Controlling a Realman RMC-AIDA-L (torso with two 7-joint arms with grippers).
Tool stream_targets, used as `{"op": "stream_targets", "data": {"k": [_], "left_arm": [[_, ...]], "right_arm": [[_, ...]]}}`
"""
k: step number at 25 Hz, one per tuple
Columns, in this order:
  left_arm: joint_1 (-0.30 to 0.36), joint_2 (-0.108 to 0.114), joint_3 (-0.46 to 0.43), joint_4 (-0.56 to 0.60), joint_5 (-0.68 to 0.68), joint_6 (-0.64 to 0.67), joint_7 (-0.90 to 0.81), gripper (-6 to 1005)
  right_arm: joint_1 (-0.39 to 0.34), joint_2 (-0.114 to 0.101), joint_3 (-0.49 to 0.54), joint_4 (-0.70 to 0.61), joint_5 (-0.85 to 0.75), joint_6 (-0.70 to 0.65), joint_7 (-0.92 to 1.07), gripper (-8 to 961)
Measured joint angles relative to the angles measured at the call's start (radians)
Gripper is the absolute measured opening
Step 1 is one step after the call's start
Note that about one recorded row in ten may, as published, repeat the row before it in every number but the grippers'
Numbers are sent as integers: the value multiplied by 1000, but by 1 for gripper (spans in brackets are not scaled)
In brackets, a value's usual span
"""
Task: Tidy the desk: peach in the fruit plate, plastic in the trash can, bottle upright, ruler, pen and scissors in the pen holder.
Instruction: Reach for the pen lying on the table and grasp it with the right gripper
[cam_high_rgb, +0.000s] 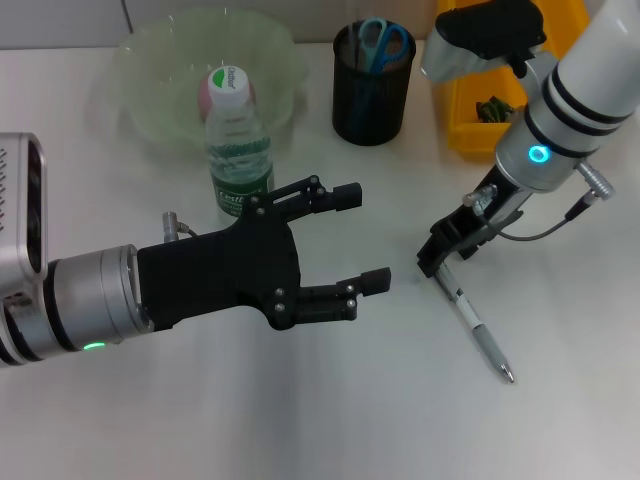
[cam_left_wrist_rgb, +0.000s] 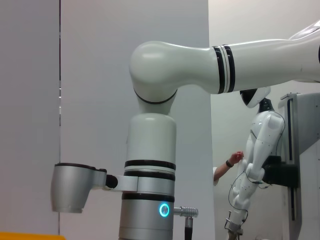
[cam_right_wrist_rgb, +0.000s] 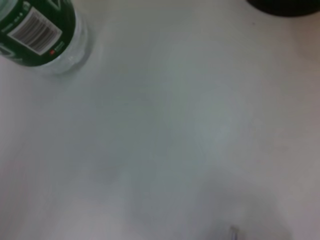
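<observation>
Bright, even light falls from overhead across my white counter (cam_high_rgb: 300, 420), and it washes pale toward the far edge. Shadows are soft: a faint grey one lies under my left tool (cam_high_rgb: 370, 240), and a small dark one under my right tool (cam_high_rgb: 437, 262). My right wrist view is fairly clear, the bottle's barcode distinct and the counter a hazy grey-green. My left wrist view is sharp, evenly lit, with gentle sheen on the white arm (cam_left_wrist_rgb: 165, 65).

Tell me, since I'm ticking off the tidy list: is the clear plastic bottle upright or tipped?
Upright: the clear plastic bottle with green label stands on its base on the white desk, white cap on top, in front of the translucent fruit plate.
</observation>
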Motion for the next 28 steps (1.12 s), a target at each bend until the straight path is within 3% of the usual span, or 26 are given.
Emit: {"op": "stream_targets", "data": {"k": [11,17,28], "left_arm": [[1,0,0,0,1,0,2,831],[2,0,-1,0,2,0,8,831],[14,0,-2,0,2,0,24,831]], "right_arm": [[42,1,-8,38,-1,14,5,588],[66,2,-99,37,-2,8,57,588],[82,5,-105,41,0,11,67,588]]}}
